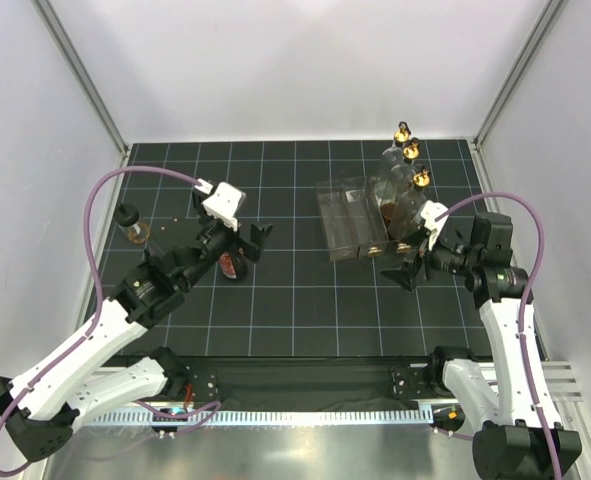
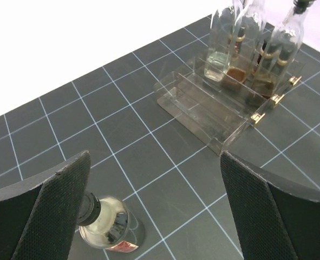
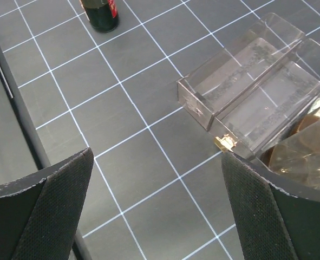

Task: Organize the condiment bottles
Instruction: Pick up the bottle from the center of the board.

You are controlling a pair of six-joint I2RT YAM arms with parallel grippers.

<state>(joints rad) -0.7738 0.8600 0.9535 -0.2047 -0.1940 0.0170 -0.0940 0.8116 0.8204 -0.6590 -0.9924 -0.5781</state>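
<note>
Three tall clear bottles with gold pourer tops (image 1: 411, 152) (image 2: 246, 38) stand at the right end of the clear plastic rack (image 1: 353, 218) (image 2: 214, 111) (image 3: 252, 86). A small black-capped bottle with a red label (image 1: 233, 265) (image 2: 108, 227) (image 3: 100, 13) stands on the mat, well below my left gripper. Another small black-capped bottle (image 1: 132, 225) stands alone at the far left. My left gripper (image 1: 253, 240) (image 2: 154, 184) is open and holds nothing. My right gripper (image 1: 407, 268) (image 3: 157, 184) is open over bare mat just in front of the rack.
The dark gridded mat (image 1: 295, 300) covers the table inside white walls. The rack's left compartments hold nothing. A metal rail (image 3: 19, 108) runs along the mat's edge in the right wrist view.
</note>
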